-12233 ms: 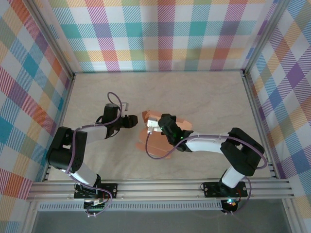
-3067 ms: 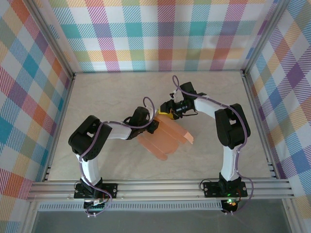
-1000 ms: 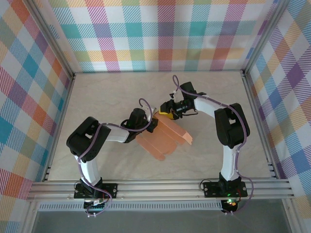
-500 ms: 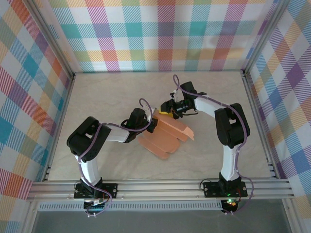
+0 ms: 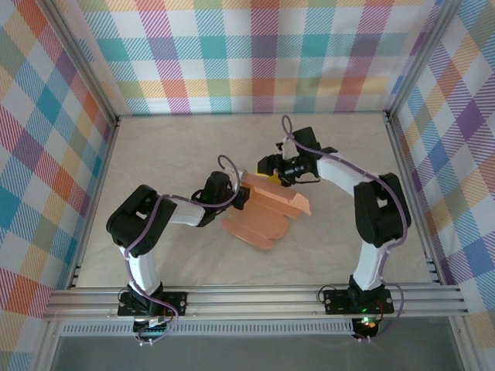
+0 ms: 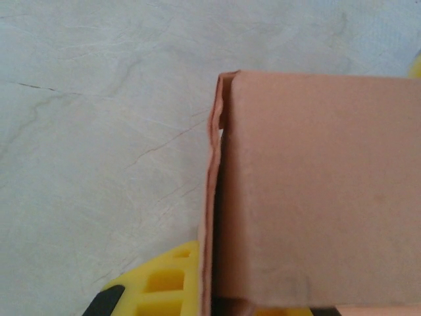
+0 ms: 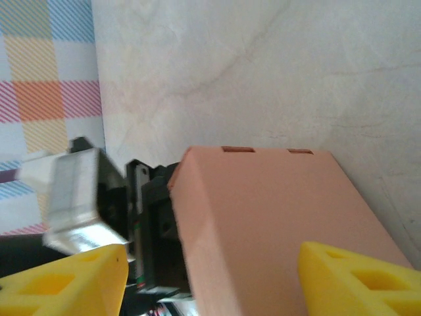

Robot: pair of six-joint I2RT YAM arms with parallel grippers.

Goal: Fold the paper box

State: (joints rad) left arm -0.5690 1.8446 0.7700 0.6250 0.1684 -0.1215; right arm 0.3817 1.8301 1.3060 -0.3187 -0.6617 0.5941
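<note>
The salmon-orange paper box (image 5: 267,210) lies partly folded in the middle of the table, with one panel raised. My left gripper (image 5: 241,197) is at the box's left edge, shut on a thin upright wall of the card. In the left wrist view that wall (image 6: 212,217) runs up from between the yellow fingers (image 6: 154,283). My right gripper (image 5: 268,166) is open at the box's far edge. Its yellow fingertips (image 7: 69,283) stand wide on either side of the raised panel (image 7: 270,217), with a gap on the left.
Plaid walls and aluminium rails (image 5: 255,297) close the pale table (image 5: 170,147) in on all sides. The left gripper's black body (image 7: 151,224) sits just behind the box in the right wrist view, close to my right fingers.
The right gripper's jaws have spread wider and let go of the box's far edge. The box has shifted a little and its panel has risen. The left gripper has closed on the card.
</note>
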